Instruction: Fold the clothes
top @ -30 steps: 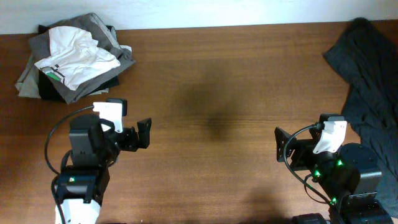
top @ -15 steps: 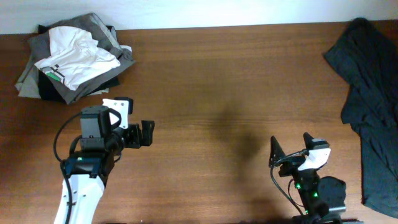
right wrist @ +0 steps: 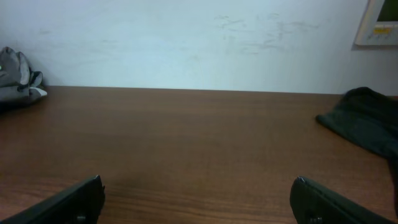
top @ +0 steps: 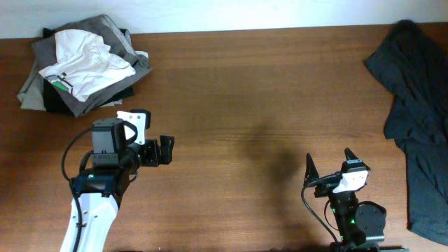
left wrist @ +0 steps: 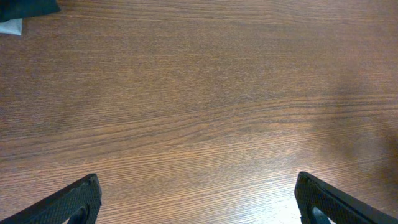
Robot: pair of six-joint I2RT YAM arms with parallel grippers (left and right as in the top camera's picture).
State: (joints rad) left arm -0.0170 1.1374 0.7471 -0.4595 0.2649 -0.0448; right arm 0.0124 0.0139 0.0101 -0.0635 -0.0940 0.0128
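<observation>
A dark grey garment [top: 414, 105] lies spread loose along the table's right edge; part of it shows in the right wrist view [right wrist: 364, 124]. A pile of clothes [top: 84, 63], grey and black with a white piece on top, sits at the far left corner; its edge shows in the right wrist view [right wrist: 18, 81]. My left gripper [top: 166, 149] is open and empty over bare wood, below and right of the pile; its fingertips frame bare wood in the left wrist view [left wrist: 196, 199]. My right gripper [top: 329, 164] is open and empty near the front edge, left of the dark garment [right wrist: 199, 199].
The brown wooden table [top: 266, 91] runs between the two heaps. A white wall [right wrist: 186, 37] stands behind the far edge, with a small panel [right wrist: 378, 25] at its upper right.
My right arm has drawn back toward the front edge and its gripper now points toward the far wall. My left arm lowered slightly. Neither garment moved.
</observation>
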